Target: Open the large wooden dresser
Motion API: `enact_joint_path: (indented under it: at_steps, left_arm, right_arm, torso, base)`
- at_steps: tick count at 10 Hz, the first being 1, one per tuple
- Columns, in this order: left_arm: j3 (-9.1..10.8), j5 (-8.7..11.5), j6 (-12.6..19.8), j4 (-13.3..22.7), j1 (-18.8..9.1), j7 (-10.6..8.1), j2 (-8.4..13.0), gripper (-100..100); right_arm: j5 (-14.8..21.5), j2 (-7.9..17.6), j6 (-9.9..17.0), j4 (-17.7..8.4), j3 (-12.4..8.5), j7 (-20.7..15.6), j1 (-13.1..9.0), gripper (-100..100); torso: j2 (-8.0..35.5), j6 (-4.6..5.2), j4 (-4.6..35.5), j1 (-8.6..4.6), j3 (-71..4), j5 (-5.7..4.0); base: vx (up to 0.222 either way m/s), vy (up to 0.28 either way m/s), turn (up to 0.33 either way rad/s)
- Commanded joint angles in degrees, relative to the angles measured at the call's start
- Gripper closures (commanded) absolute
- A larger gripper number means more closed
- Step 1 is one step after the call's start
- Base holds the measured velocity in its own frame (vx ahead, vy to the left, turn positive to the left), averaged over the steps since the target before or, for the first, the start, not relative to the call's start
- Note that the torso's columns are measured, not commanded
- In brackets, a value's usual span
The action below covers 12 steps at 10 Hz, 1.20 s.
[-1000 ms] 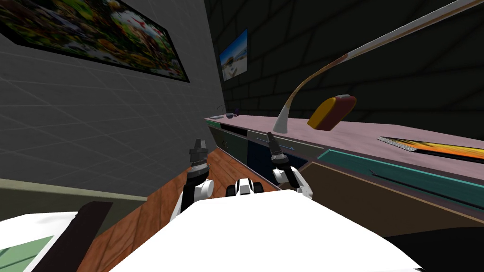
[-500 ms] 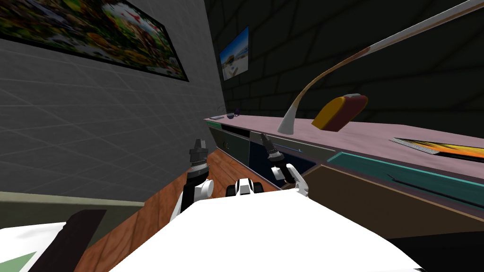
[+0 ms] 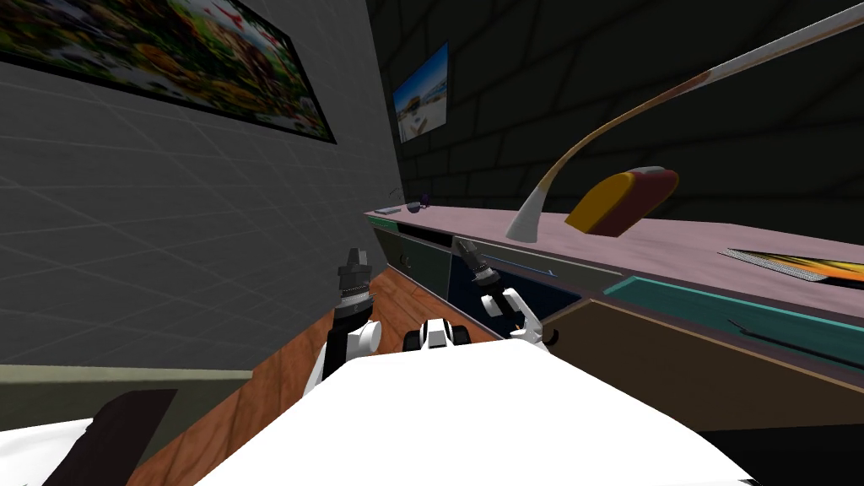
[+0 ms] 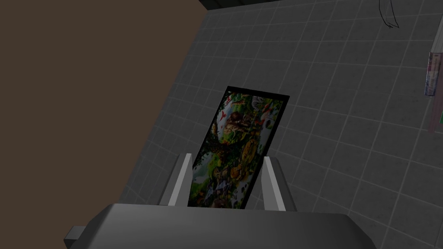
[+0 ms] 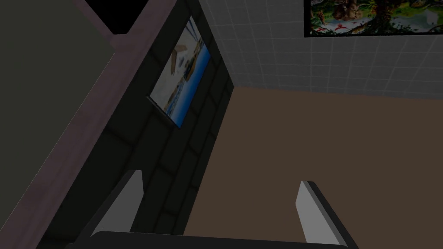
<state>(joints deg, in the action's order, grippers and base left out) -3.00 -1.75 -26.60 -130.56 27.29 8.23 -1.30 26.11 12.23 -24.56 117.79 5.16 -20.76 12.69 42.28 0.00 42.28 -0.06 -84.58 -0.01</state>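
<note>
The long dresser [image 3: 650, 245] runs along my right, with a pinkish top and fronts in grey-green, dark blue, teal and brown. My right gripper [image 3: 462, 247] is raised against its front, at the top edge of the dark blue section [image 3: 506, 291]. Its fingers are open with nothing between them. In the right wrist view the right gripper [image 5: 220, 177] sits beside the dresser's pinkish edge [image 5: 91, 108], apart from it. My left gripper [image 3: 355, 256] points up over the floor, away from the dresser. In the left wrist view the left gripper [image 4: 225, 158] shows an empty gap between its fingers.
On the dresser top stand a curved lamp stem [image 3: 540, 198], a yellow and red object [image 3: 623, 202], a flat orange item [image 3: 801, 265] and small dark things [image 3: 413, 205] at the far end. A grey tiled wall [image 3: 169, 236] closes the left. Wooden floor [image 3: 396, 295] runs between.
My right gripper has swung to the left in the head view. The head view has shifted, sliding the dresser-top things right. The left arm has not moved.
</note>
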Motion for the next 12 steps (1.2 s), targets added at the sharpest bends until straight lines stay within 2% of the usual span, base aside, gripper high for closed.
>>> enact_joint_path:
  at_steps: [1, 2, 3, 4, 5, 6, 7, 8, 9, 10, 11, 12]
  left_arm:
    - [0.00, 0.0, 0.0, 0.0, 0.0, 0.00, 0.0, 0]
    - [0.00, 0.0, 0.0, 0.0, 0.0, 0.00, 0.0, 0]
    - [0.00, 0.0, 0.0, 0.0, 0.0, 0.00, 0.0, 0]
    - [0.00, 0.0, 0.0, 0.0, 0.0, 0.00, 0.0, 0]
    - [0.00, 0.0, 0.0, 0.0, 0.0, 0.00, 0.0, 0]
    - [0.00, 0.0, 0.0, 0.0, 0.0, 0.00, 0.0, 0]
    - [0.00, 0.0, 0.0, 0.0, 0.0, 0.00, 0.0, 0]
    - [0.00, 0.0, 0.0, 0.0, 0.0, 0.00, 0.0, 0]
    - [0.00, 0.0, 0.0, 0.0, 0.0, 0.00, 0.0, 0]
    - [0.00, 0.0, 0.0, 0.0, 0.0, 0.00, 0.0, 0]
    - [0.00, 0.0, 0.0, 0.0, 0.0, 0.00, 0.0, 0]
    - [0.00, 0.0, 0.0, 0.0, 0.0, 0.00, 0.0, 0]
  right_arm:
    - [4.2, 0.4, 1.4, -1.7, 0.4, -2.6, -1.9, -100]
    - [6.0, 0.8, 2.5, -3.2, 0.7, -4.8, -3.4, -100]
    - [7.5, 0.8, 2.5, -3.2, 0.7, -4.8, -3.4, -100]
    - [9.3, 1.2, 3.7, -4.6, 1.1, -7.1, -5.0, -100]
    - [10.8, 1.2, 3.7, -4.6, 1.1, -7.1, -5.0, -100]
    - [12.7, 1.6, 4.8, -6.1, 1.4, -9.4, -6.5, -100]
    - [14.1, 1.6, 4.8, -6.1, 1.4, -9.4, -6.5, -100]
    - [16.0, 2.0, 5.9, -7.7, 1.7, -11.6, -8.1, -100]
    - [17.3, 2.0, 5.9, -7.7, 1.7, -11.6, -8.1, -100]
    - [19.2, 2.5, 7.0, -9.2, 2.0, -13.9, -9.7, -100]
    - [20.5, 2.5, 7.0, -9.2, 2.0, -13.9, -9.7, -100]
    - [22.4, 3.0, 8.1, -10.7, 2.3, -16.1, -11.2, -100]
  torso:
    - [0.0, 0.00, 0.0, 0.03, 0.0, -0.01]
    - [0.0, 0.00, 0.0, 0.03, 0.0, 0.00]
    - [0.0, -0.01, 0.0, 0.15, 0.0, 0.03]
    - [0.0, 0.00, 0.0, 0.09, 0.0, 0.03]
    - [0.0, 0.00, 0.0, 0.06, 0.0, 0.01]
    - [0.0, 0.00, 0.0, -0.01, 0.0, -0.01]
    - [0.0, -0.01, 0.0, 0.05, 0.0, 0.00]
    - [0.0, 0.00, 0.0, 0.00, 0.0, 0.00]
    - [0.0, 0.00, 0.0, 0.05, 0.0, 0.00]
    - [0.0, 0.00, 0.0, 0.03, 0.0, 0.00]
    - [0.0, -0.01, 0.0, 0.11, 0.0, 0.02]
    - [0.1, 0.00, 0.0, 0.07, 0.0, 0.02]
  base:
    - [0.048, 0.072, -0.017]
    - [0.055, 0.103, -0.036]
    - [0.048, 0.098, -0.021]
    - [0.060, 0.093, -0.045]
    - [0.055, 0.080, -0.018]
    - [0.059, 0.092, -0.027]
    - [0.043, 0.073, -0.022]
    - [0.051, 0.080, -0.045]
    - [0.042, 0.072, -0.021]
    - [0.030, 0.092, -0.037]
    - [0.020, 0.085, -0.021]
    - [0.029, 0.094, -0.041]
